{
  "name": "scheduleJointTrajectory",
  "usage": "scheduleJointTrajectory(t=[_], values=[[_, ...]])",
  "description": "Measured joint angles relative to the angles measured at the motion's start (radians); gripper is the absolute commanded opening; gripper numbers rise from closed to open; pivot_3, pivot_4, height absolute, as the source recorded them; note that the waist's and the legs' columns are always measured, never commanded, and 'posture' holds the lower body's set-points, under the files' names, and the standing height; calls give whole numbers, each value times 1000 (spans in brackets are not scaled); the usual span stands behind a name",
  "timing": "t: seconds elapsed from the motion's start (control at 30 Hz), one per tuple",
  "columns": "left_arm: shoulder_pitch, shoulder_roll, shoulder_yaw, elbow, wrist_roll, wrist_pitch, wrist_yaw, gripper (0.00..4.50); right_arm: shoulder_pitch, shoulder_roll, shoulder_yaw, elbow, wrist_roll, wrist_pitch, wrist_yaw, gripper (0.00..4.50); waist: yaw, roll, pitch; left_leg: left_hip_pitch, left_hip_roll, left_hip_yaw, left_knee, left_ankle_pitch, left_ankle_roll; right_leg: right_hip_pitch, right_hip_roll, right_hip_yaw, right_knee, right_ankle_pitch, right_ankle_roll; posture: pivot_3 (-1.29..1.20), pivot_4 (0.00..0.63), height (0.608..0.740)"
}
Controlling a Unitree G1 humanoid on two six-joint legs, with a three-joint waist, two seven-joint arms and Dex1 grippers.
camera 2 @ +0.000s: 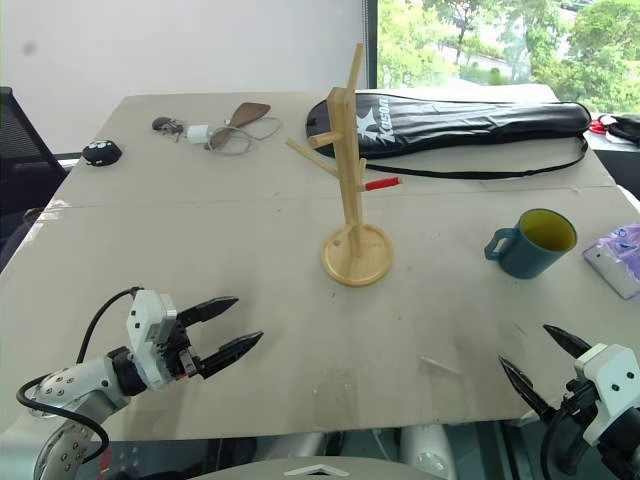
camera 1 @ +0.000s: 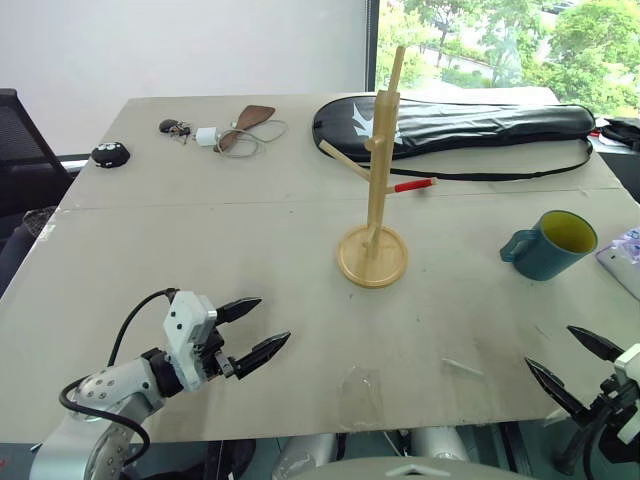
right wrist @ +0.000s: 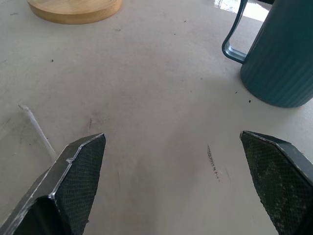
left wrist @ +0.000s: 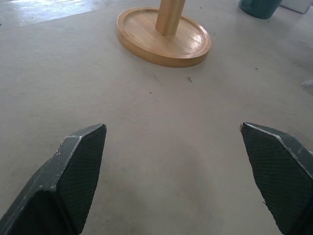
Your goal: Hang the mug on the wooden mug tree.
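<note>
Left claw (camera 1: 252, 327): open, fingers spread with nothing between them; hovers over the near left part of the tabletop (camera 1: 200, 240), nearer than the wooden mug tree (camera 1: 374, 200) and to its left, tips aimed toward the tree base.
Right claw (camera 1: 575, 360): open wide, empty; sits at the near right edge of the tabletop, nearer than the mug tree and well to its right. In the right wrist view the mug stands ahead of the fingers, apart from them.
Tape scrap (camera 1: 462, 368): a small clear strip lying flat on the tabletop, nearer than the mug tree and to its right.
Mug (camera 1: 552, 245): teal-blue with a yellow-green inside; stands upright on the tabletop, to the right of the mug tree and well apart from it, about level with the tree base. Handle faces the tree. Not on any peg.
Wooden mug tree: upright near the tabletop centre on its round disc base; slanted pegs branch off the pole, all bare. The red-tipped peg (camera 1: 414, 185) points away from the pole toward the mug side.
White packet (camera 1: 622, 262): at the right tabletop edge, just beyond the mug as seen from the tree.
Black racket bag (camera 1: 470, 125): lies flat behind the mug tree, stretching to its right along the far tabletop.
Keys and cable cluster (camera 1: 222, 133): behind the mug tree, to its left.
Small black round object (camera 1: 110, 154): far left of the mug tree, near the tabletop edge.
</note>
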Motion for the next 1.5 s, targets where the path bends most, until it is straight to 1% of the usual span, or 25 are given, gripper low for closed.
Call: scheduleJointTrajectory(t=[0.07, 0.1, 0.2, 0.27, 0.33, 0.4, 0.43, 0.5, 0.57, 0.7, 0.8, 1.0, 1.13, 1.4, 1.5], values=[[-6, 1, -1, 0, -4, 8, 0, 4500, -7, 3, 1, 0, -2, 0, -7, 4441, 0, 0, 0, 0, 0, 0, 0, 0, 0, 0, 0, 0, 0, 0, 0, 0, 150, 740], [-38, 2, -7, 1, -20, 29, -1, 4500, -26, 16, 10, -1, -10, 8, -34, 4441, 2, 0, 0, 0, 0, -1, 0, 0, 0, 0, 0, -1, 0, 0, 0, 0, 150, 740], [-132, 10, -22, -14, -70, 51, -15, 4500, -99, 50, 84, -52, -44, 45, -122, 4441, 0, 0, -1, 0, 0, -1, 1, 0, 0, 0, 0, -1, 2, 0, 0, 0, 150, 740], [-156, 12, -23, -23, -79, 46, -32, 4500, -115, 57, 123, -91, -85, 80, -178, 4441, -1, 1, -1, 0, 0, 0, 0, 0, 0, 0, 0, 0, 2, 0, 0, 0, 150, 740], [-180, 9, -32, -22, -86, 40, -53, 4500, -141, 62, 162, -124, -128, 152, -248, 4441, -2, 1, -1, -1, 0, 0, 0, 0, 0, -2, 0, -1, 1, 0, 0, 0, 150, 740], [-203, -17, -38, -19, -128, 18, -104, 4500, -185, 87, 212, -147, -145, 217, -309, 4441, -2, 0, -1, -1, 0, 0, 0, 0, 0, -3, 0, -2, 1, 0, 0, 0, 150, 740], [-206, -12, -50, -18, -142, 8, -147, 4500, -216, 108, 242, -152, -152, 241, -338, 4441, -4, 0, -1, -1, 0, 0, 0, 0, 0, -3, 0, -2, 1, 0, 0, 0, 150, 740], [-202, 25, -61, -19, -166, -4, -251, 4500, -279, 165, 290, -148, -169, 282, -408, 4441, -5, 1, -1, -1, 0, 1, 0, 0, 0, -3, 1, -3, 1, 0, 0, 0, 150, 740], [-203, 49, -57, -19, -200, -4, -308, 4500, -324, 195, 324, -130, -193, 293, -454, 4441, -3, 1, -1, -1, 0, 1, 0, 0, 0, -4, 1, -3, 1, 0, 0, 0, 150, 740], [-195, 59, -41, -19, -245, 0, -355, 4500, -395, 246, 392, -63, -242, 293, -513, 4441, -2, 2, 0, -1, -1, 0, 0, 0, 0, -4, 0, -3, 1, 0, 0, 0, 150, 740], [-184, 60, -12, -20, -261, -4, -361, 4500, -483, 287, 404, 6, -276, 294, -576, 4441, -8, 2, 0, -1, -1, 1, 0, 0, 0, -4, 1, -3, 1, 0, 0, 0, 150, 740], [-152, 39, 8, -43, -276, -26, -357, 4500, -611, 302, 415, 62, -304, 294, -623, 4441, -19, 2, 0, -1, -1, 0, 0, 0, 0, -4, 1, -3, 1, 0, 0, 0, 150, 740], [-138, 30, 13, -71, -275, -41, -342, 4500, -647, 306, 413, 86, -304, 307, -641, 4441, -24, 2, 0, -1, 0, 1, 0, 0, 0, -4, 1, -3, 1, 0, 0, 0, 150, 740], [-124, 29, 14, -182, -284, -19, -228, 4500, -693, 308, 408, 109, -303, 332, -659, 4441, -27, 2, 0, -1, 0, 1, 0, 0, 0, -4, 1, -3, 1, 0, 0, 0, 150, 740], [-117, 31, 14, -204, -296, -10, -206, 4500, -709, 307, 403, 133, -305, 337, -668, 3739, -27, 2, 0, -1, 0, 1, 0, 0, 0, -4, 1, -3, 1, 0, 0, 0, 150, 740]])
